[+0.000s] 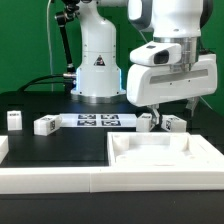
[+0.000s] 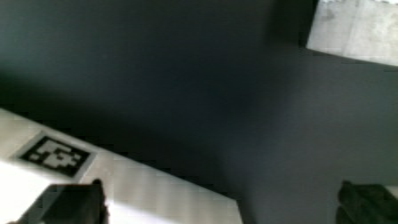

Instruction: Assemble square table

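Hovering with gripper above leg just behind table top, probably lining up pick. Holding jaws wide apart, gripping nothing.

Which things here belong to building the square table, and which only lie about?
For the job: white plastic square tray-like top; two small white tagged block legs at the exterior view's left; two more near the open pincer.
Lying about: thin flat white marker board; long white rail.

Glossy white arm, black joint seams, triangular logo on base, boxy white hand, dark fingers.
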